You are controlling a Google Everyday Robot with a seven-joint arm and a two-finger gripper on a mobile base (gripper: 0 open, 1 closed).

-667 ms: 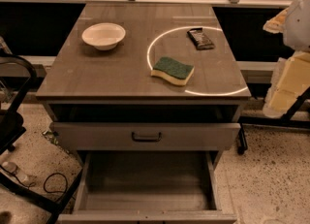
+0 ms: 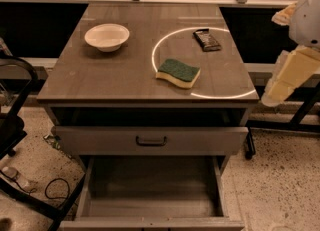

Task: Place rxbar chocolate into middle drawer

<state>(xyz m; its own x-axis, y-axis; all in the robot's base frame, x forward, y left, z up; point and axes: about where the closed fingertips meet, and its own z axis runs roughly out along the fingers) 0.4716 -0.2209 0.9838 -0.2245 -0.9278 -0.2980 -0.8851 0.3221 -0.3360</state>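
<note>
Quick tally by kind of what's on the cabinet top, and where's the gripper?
Bowl: 1
Sponge: 1
Rxbar chocolate: 1
Total: 3
Gripper: beside the cabinet, at the picture's right.

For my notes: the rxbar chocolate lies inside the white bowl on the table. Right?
No. The camera view shows the rxbar chocolate on the table, right of the white bowl, not inside it. The gripper hangs beside the table's right edge.
</note>
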